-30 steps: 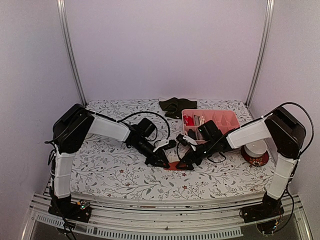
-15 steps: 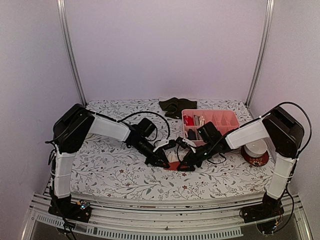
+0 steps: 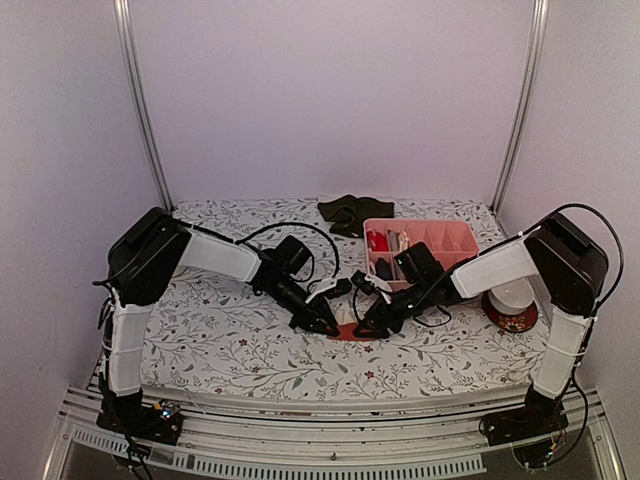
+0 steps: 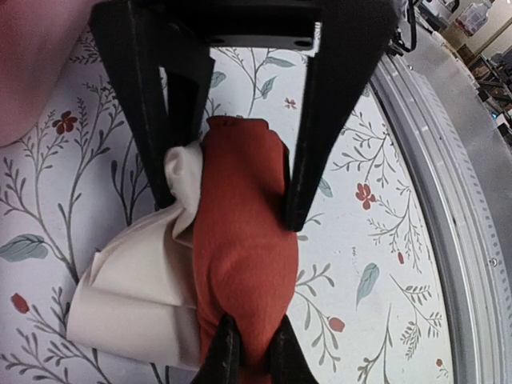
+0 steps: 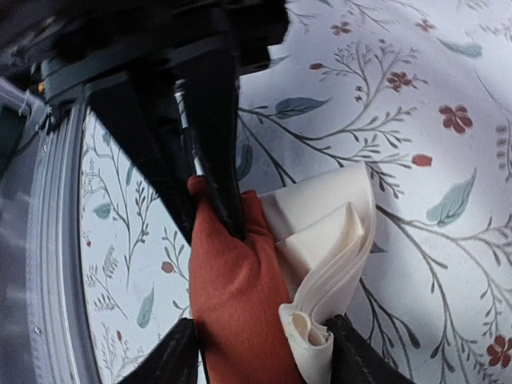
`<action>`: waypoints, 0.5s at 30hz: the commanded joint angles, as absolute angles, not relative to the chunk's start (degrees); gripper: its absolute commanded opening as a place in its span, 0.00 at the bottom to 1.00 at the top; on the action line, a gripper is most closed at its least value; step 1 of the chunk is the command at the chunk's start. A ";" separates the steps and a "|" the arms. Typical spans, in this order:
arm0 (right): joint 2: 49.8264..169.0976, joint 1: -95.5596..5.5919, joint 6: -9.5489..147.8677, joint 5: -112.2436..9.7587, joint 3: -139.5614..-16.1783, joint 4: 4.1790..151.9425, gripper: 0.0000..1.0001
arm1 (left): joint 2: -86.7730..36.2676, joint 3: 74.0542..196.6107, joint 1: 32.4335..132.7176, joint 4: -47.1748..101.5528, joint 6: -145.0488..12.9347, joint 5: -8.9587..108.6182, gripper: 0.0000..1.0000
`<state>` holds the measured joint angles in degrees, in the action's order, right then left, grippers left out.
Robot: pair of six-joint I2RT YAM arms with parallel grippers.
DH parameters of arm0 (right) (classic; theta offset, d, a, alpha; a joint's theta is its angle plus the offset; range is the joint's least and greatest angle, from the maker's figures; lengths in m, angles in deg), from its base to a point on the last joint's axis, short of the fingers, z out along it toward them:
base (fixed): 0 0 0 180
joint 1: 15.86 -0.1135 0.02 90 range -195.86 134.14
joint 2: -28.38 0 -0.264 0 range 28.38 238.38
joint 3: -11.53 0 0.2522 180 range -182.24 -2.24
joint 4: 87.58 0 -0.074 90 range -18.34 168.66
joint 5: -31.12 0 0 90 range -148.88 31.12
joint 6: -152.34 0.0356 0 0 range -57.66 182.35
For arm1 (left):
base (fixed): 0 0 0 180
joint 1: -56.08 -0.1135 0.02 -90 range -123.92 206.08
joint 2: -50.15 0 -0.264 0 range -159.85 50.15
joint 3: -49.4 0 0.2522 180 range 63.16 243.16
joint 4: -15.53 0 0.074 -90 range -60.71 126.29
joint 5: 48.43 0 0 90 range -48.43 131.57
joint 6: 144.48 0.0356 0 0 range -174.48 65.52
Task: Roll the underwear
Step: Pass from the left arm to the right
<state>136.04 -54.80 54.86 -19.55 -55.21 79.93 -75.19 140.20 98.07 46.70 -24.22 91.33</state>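
Broadly, the table (image 3: 220, 330) carries everything, and the danger is concentrated where the two claws meet over it. The pink tray (image 3: 452, 236) lies beyond the right claw, and the dark olive underwear (image 3: 350, 212) lies well beyond both claws; neither is touched. Between the claws lies the rust-red underwear (image 4: 240, 264), gathered into a thick soft roll, with the whitish underwear (image 4: 132, 300) pressed against one side of it. The right claw (image 4: 228, 200) stands at middle width and is closing across this bundle: one finger is beside the whitish cloth, the other beside the red cloth. The left claw (image 5: 214, 230) is narrow and pinches the opposite end of the red roll.

We judge three risks. First, the whitish cloth is inside the right claw together with the red one, so a turn from here may wrap both garments into one roll, or drag the white piece along. Second, the two claws may soon hold the same soft piece from opposite ends; if they move apart, the roll will stretch and loosen, and if one lets go early, the cloth may spring open. Third, the fingertips are very near each other, so a small error of path may bring them to collide. We cannot tell how tightly the roll is wound inside.
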 commanded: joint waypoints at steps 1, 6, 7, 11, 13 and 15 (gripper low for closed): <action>136.75 -55.46 53.61 -19.38 -55.26 82.52 0.40 | -80.35 138.20 97.17 56.48 -24.35 84.85 0.00; 136.23 -57.47 51.81 -21.34 -54.66 83.02 0.12 | -80.24 138.60 96.38 57.14 -24.40 86.55 0.00; 136.19 -57.99 51.38 -22.01 -54.59 82.70 0.07 | -80.05 138.61 96.14 57.17 -24.40 86.90 0.00; 135.38 -59.36 50.66 -26.41 -54.49 81.57 0.03 | -78.67 138.25 95.42 57.20 -24.12 88.17 0.01; 133.81 -59.45 51.02 -28.09 -53.82 81.76 0.03 | -77.60 137.93 95.06 57.18 -23.71 88.97 0.14; 131.27 -59.45 51.69 -29.67 -52.42 82.66 0.02 | -76.09 137.37 94.51 57.03 -23.18 90.28 0.35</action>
<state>135.53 -57.61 53.92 -24.58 -54.99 82.32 -75.80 140.35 96.54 49.28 -21.83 94.91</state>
